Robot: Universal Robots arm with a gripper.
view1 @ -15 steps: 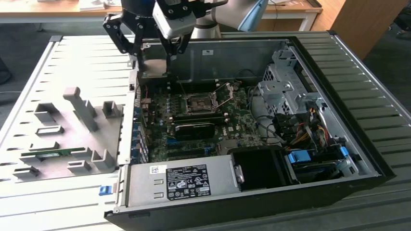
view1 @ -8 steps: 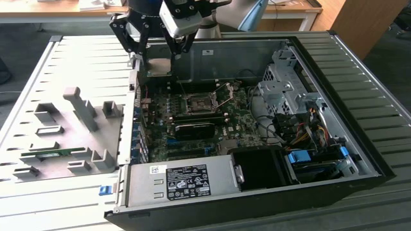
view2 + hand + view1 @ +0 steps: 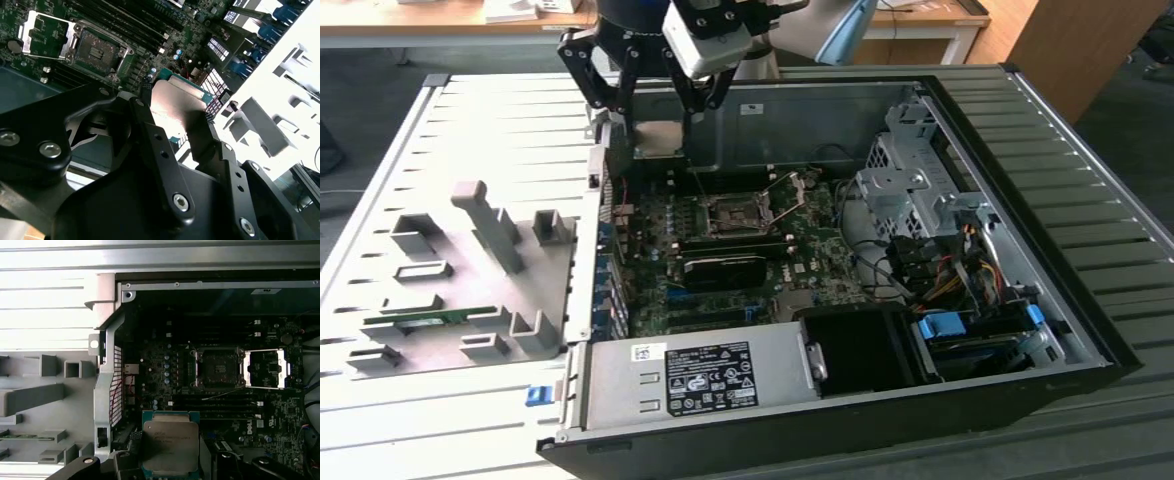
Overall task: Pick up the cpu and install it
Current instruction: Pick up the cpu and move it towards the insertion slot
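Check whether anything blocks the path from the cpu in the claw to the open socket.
Nothing visible does. The claw holds the cpu above the motherboard. The socket lies open, its cover plate flipped aside, nothing lying on it.

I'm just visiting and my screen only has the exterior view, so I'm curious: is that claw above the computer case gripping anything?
Observer: Yes. In the second wrist view the claw is shut on the cpu, a finger on each side.
Visitor: Is its spot ready?
Observer: In the first wrist view the socket lies bare, its metal cover flipped open beside it.
Visitor: Is the cpu over it?
Observer: No; in that view it hangs apart from the socket, near the case wall.
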